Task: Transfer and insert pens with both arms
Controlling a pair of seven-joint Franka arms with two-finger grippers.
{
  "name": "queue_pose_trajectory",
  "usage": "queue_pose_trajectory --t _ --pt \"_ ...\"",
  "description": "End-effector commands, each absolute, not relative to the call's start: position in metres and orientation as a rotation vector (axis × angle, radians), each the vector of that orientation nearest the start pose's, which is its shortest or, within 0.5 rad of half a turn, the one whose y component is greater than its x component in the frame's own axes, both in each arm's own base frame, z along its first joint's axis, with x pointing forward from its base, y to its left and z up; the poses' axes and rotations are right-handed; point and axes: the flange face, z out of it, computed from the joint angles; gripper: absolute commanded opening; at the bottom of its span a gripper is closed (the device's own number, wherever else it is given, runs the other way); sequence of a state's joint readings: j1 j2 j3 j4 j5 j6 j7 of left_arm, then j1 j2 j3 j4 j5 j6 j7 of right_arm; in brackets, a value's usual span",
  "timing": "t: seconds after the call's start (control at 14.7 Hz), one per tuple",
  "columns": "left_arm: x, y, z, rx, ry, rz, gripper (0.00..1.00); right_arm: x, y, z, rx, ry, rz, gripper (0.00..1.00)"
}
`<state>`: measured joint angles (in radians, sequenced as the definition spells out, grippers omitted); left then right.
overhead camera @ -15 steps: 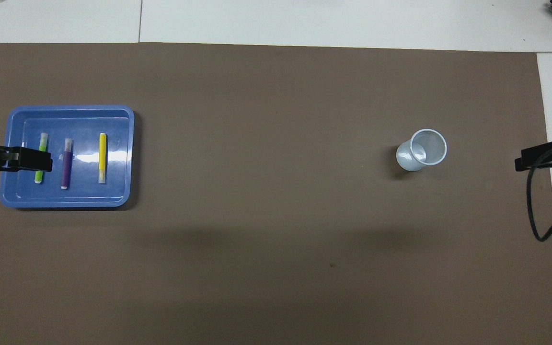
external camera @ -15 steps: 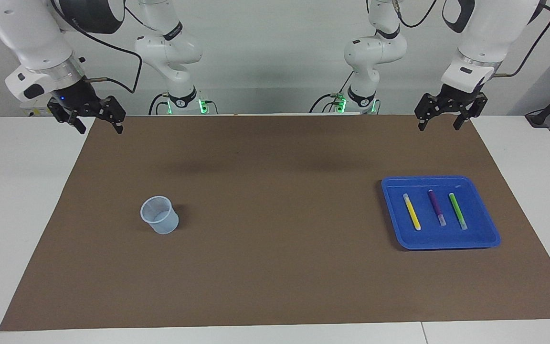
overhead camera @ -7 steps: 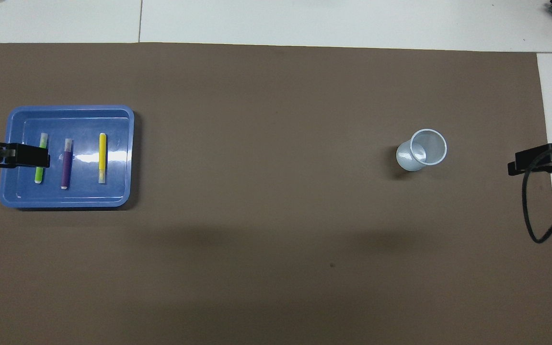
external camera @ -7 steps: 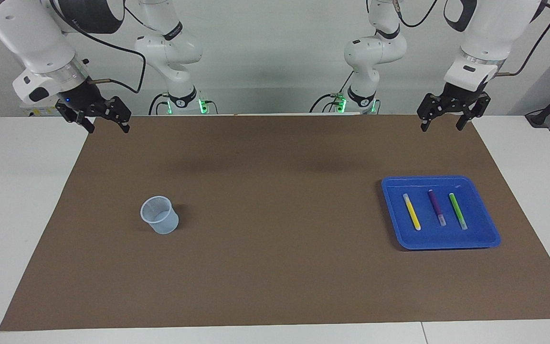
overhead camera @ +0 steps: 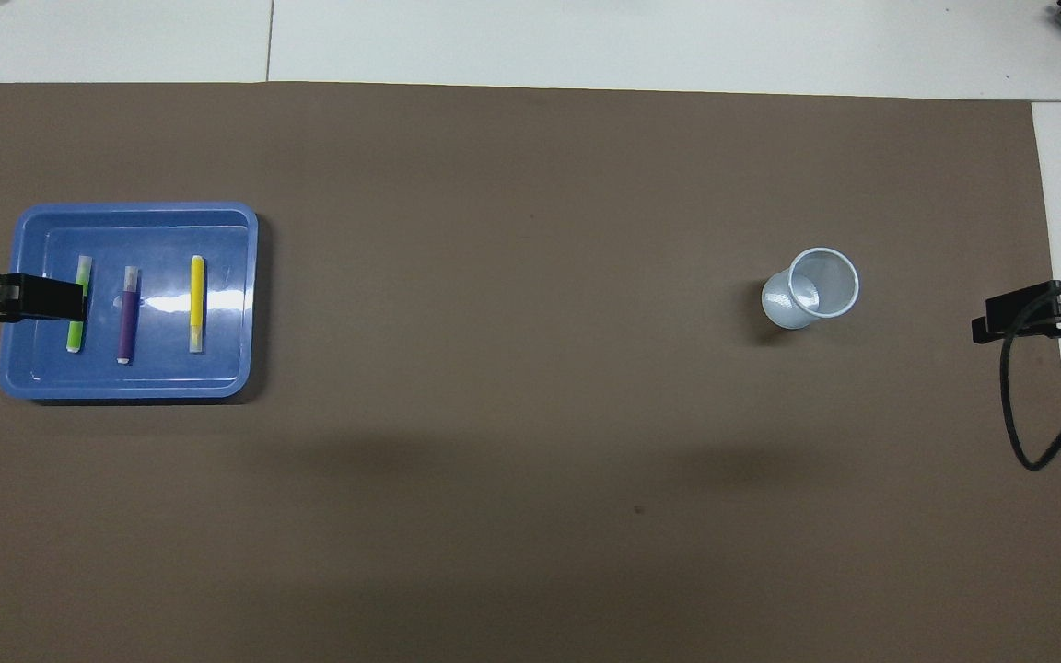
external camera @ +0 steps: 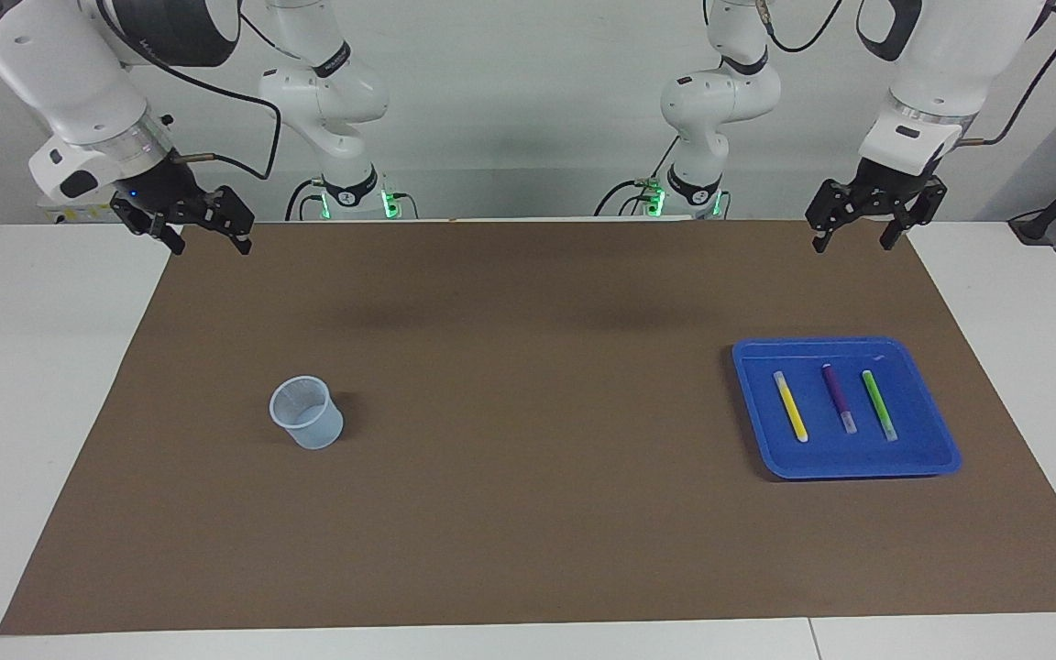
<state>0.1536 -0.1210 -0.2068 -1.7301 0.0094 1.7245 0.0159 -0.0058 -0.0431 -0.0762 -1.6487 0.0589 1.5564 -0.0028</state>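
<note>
toward the left arm's end of the surface (external camera: 51,385), a glossy blue plastic tray (external camera: 940,458) with rounded corners and a raised rim lies flat on a matte brown mat (external camera: 528,513). three slim cylindrical marker pens lie side by side in it, apart from one another and roughly parallel, each with a pale whitish cap end: the yellow pen (external camera: 790,405) nearest the middle of the surface, the purple pen (external camera: 838,398) between the others, the green pen (external camera: 879,404) nearest the surface's end.

toward the right arm's end stands a small translucent pale cup (external camera: 306,412), round-mouthed and tapering to a narrower base, upright on the mat and well apart from the tray. a smooth white surface shows around the mat's edges.

the left pincer (external camera: 869,236), black and angular beneath a silver wrist ring and a smooth white arm shell, hangs in the air over the tray, its two fingers spread and holding nothing. in the overhead view it (overhead camera: 52,299) overlaps the green pen only by line of sight; the facing view shows it well above the tray.

the right pincer (external camera: 207,240) hangs by the mat's edge at its own end, fingers likewise spread and holding nothing, with a black cable looping from its wrist.
</note>
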Motion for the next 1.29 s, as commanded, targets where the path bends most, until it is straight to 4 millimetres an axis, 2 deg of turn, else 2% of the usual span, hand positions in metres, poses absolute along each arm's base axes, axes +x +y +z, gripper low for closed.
queue_pose_trajectory --t 0.0,0.2,0.41,0.48,0.75,0.88,1.16,1.22 --pt "0.532 -0.024 0.629 -3.106 0.087 -0.216 0.99 0.532 -0.037 0.608 -3.077 0.037 0.027 1.00" --pt "0.528 -0.021 0.626 -3.108 0.064 -0.189 0.99 0.530 -0.040 0.605 -3.074 0.058 0.034 1.00" --pt "0.529 -0.017 0.625 -3.106 0.053 -0.196 0.99 0.524 -0.045 0.600 -3.049 0.278 0.065 1.00" --pt "0.529 -0.017 0.625 -3.106 0.053 -0.196 0.99 0.521 -0.045 0.599 -3.042 0.300 0.071 1.00" --pt "0.529 -0.017 0.625 -3.107 0.050 -0.206 0.94 0.513 -0.039 0.599 -3.038 0.293 0.149 1.00" --pt "0.530 -0.016 0.621 -3.109 0.026 -0.192 0.94 0.514 -0.037 0.603 -3.041 0.270 0.125 1.00" --pt "0.538 -0.008 0.598 -3.135 -0.014 -0.127 0.91 0.513 -0.018 0.607 -3.051 0.238 0.112 1.00" --pt "0.541 -0.007 0.593 -3.154 -0.023 -0.113 0.91 0.514 -0.019 0.608 -3.051 0.231 0.100 1.00"
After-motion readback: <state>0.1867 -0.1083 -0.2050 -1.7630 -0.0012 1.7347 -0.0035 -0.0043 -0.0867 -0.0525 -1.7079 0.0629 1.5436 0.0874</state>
